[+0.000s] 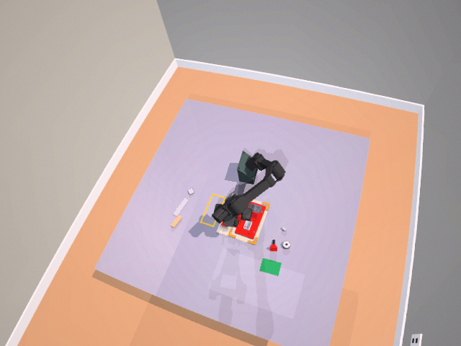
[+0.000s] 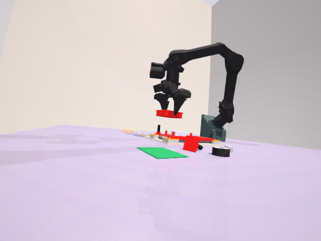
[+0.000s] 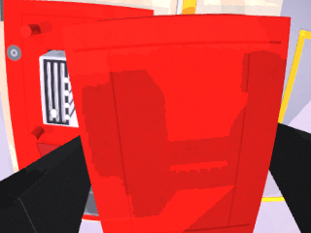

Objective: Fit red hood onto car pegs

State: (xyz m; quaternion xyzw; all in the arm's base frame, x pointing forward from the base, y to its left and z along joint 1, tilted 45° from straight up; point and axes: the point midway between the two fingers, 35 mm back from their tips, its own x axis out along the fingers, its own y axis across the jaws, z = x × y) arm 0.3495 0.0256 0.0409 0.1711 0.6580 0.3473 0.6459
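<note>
The red hood is between the fingers of my gripper, which is shut on its two sides. The hood hangs roof up, roughly level, well above the jig. The red chassis sits in the cream jig with orange corners. In the wrist view the hood covers part of the chassis and of the grey-white engine block, lying to their right. Two pegs show, an upper peg and a lower peg; the others are hidden there. The hood's corner holes are not visible.
A yellow outline lies beside the jig. A green plate, a wheel and a red part with a black pin lie near the jig. A black pin stands upright below the hood's left end in the exterior view.
</note>
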